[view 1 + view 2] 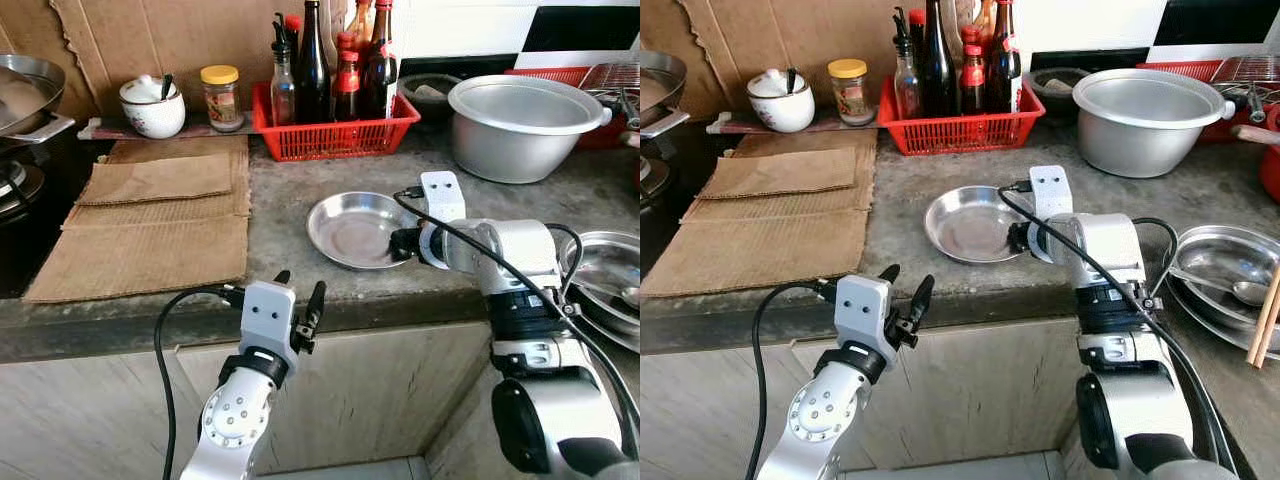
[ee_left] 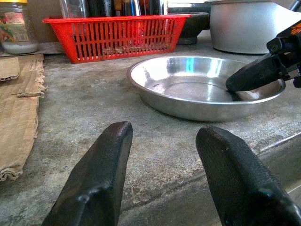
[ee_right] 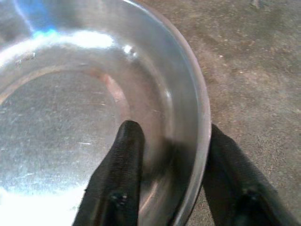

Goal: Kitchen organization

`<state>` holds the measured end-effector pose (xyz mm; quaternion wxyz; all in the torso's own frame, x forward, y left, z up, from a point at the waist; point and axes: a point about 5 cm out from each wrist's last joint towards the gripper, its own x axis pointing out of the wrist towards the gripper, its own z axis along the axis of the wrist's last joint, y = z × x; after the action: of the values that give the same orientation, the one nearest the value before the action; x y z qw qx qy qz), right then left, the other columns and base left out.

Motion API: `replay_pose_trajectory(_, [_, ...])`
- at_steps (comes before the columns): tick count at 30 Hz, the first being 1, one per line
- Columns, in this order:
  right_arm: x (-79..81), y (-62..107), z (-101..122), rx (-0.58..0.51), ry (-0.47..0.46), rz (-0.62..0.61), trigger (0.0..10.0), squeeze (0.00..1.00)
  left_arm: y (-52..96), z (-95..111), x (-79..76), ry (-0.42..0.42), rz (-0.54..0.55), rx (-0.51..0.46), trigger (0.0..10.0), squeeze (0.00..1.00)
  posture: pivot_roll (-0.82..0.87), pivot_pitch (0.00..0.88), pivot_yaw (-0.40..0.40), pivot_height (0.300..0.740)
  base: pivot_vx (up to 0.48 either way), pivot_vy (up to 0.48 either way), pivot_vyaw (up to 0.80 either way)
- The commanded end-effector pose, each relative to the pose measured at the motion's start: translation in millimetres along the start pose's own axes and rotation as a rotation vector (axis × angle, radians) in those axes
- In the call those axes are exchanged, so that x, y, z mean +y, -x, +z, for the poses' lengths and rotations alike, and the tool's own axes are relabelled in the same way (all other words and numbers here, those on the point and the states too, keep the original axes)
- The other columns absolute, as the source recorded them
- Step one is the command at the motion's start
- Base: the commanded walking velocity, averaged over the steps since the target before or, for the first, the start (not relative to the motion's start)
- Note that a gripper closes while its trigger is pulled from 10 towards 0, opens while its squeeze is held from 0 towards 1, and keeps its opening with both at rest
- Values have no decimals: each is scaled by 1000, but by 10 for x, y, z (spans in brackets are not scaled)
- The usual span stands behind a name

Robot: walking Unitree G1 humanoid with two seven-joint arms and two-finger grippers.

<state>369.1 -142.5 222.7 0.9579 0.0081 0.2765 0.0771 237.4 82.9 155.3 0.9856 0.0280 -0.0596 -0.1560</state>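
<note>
The steel plate [image 1: 358, 228] is seen lying flat and mouth-up on the stone counter [image 1: 300, 180], close to its front edge and in front of the red basket [image 1: 335, 130]; being round, it has no long axis. Its right-hand rim is straddled by the right gripper [image 3: 169, 160], one finger inside the dish and one outside, not yet pressed together. The left gripper [image 1: 298, 300] is held spread and empty just off the counter's front edge, farther from the plate.
</note>
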Motion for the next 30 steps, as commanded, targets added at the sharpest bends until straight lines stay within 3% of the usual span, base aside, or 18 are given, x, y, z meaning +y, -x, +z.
replay_pose_trajectory(1, [46,-44,-59,41,-26,24,0,0,12,16,-4,-2,7,-8,10000,0,84,77,-54,740,0,0,0])
replay_pose_trajectory(8, [56,-49,-32,15,-82,23,0,0,3,21,9,-3,12,-9,10000,0,86,81,-55,740,0,0,0])
replay_pose_trajectory(11, [75,-58,-28,-3,-150,35,0,0,-1,17,10,-3,12,-8,10000,0,85,80,-56,740,0,0,0])
replay_pose_trajectory(14, [118,-31,72,-127,-252,68,0,0,-1,21,14,1,13,-11,10000,0,88,79,-55,740,0,0,0])
replay_pose_trajectory(17, [136,-6,123,-200,-307,89,0,0,-2,20,16,3,14,-9,10000,0,87,79,-54,740,0,0,0])
replay_pose_trajectory(19, [130,67,208,-326,-358,102,0,0,-1,16,17,9,15,-6,10000,0,88,78,-53,740,0,0,0])
replay_pose_trajectory(20, [130,67,208,-326,-358,102,0,0,-1,16,17,9,15,-6,10000,0,88,78,-53,740,0,0,0])
replay_pose_trajectory(23, [160,223,295,-480,-506,147,0,0,-1,12,13,11,6,-3,10000,0,85,75,-47,740,0,0,0])
replay_pose_trajectory(27, [123,383,341,-654,-516,75,0,0,-17,21,10,11,-1,-8,10000,0,81,72,-40,740,0,0,0])
replay_pose_trajectory(30, [156,518,326,-746,-399,54,0,0,-22,31,13,12,-2,-12,10000,0,83,70,-40,740,0,0,0])
